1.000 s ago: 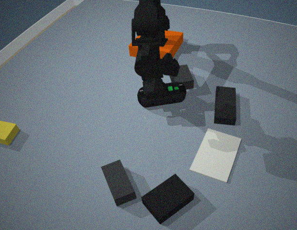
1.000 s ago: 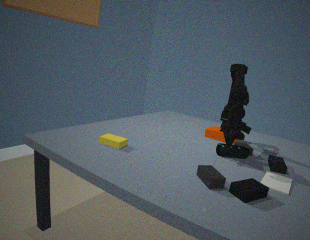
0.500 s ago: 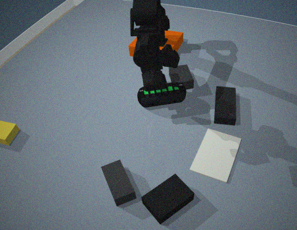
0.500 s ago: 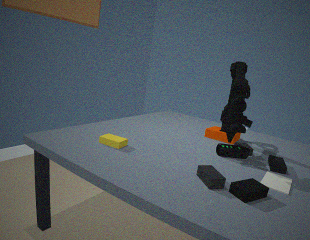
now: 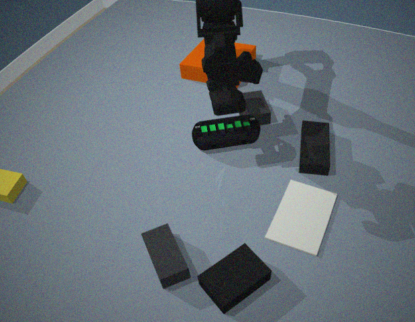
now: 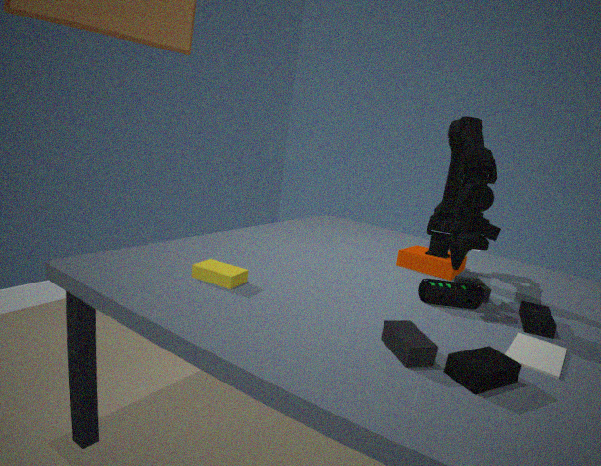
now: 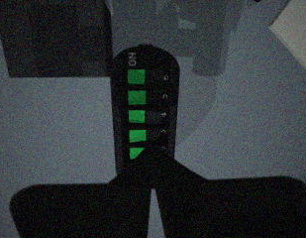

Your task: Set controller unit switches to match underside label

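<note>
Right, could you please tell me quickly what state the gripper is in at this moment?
Gripper: closed, holding nothing, with its fingers above the controller unit.

The label on the underside of the controller unit (image 5: 226,138) (image 6: 450,298) (image 7: 146,106) is out of sight in all views. In the wrist view, the closed gripper (image 5: 229,112) (image 6: 456,266) (image 7: 151,152) covers the unit's 6 o'clock end — one rocker switch is hidden and the next is partly covered. Digits beside the visible rockers are blurred. In the exterior view, the rockers are too small to read. In the top view, the arm (image 5: 219,58) (image 6: 466,175) obscures part of the orange block (image 5: 192,70) (image 6: 423,263), and its upper end is cut off at 12 o'clock. The yellow block (image 5: 6,183) (image 6: 218,274) is cropped at 9 o'clock in the top view.
</note>
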